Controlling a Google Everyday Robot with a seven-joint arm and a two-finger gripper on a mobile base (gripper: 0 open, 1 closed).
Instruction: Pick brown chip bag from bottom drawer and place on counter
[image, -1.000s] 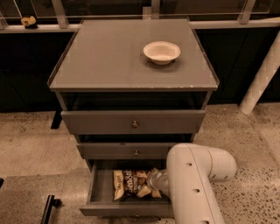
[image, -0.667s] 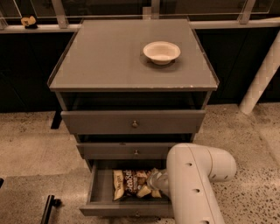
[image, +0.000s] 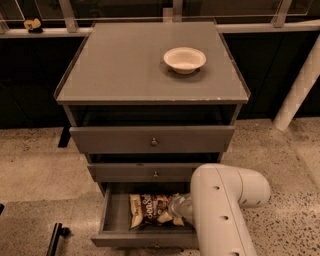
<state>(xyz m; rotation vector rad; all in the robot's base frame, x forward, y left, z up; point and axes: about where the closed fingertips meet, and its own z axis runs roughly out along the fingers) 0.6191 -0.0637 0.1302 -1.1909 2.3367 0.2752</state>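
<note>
The bottom drawer (image: 112, 222) is pulled open at the foot of the cabinet. The brown chip bag (image: 148, 210) lies flat inside it, its white lettering facing up. My gripper (image: 176, 212) reaches down into the drawer at the bag's right end, with the white arm (image: 220, 210) covering most of it. The counter (image: 120, 65) is the grey top of the cabinet, well above the gripper.
A cream bowl (image: 184, 59) sits on the counter toward its back right. Two wider drawers (image: 152, 140) above the bottom one are closed. A white pole (image: 300, 87) stands at the right, and a dark bar (image: 54, 237) lies on the speckled floor at lower left.
</note>
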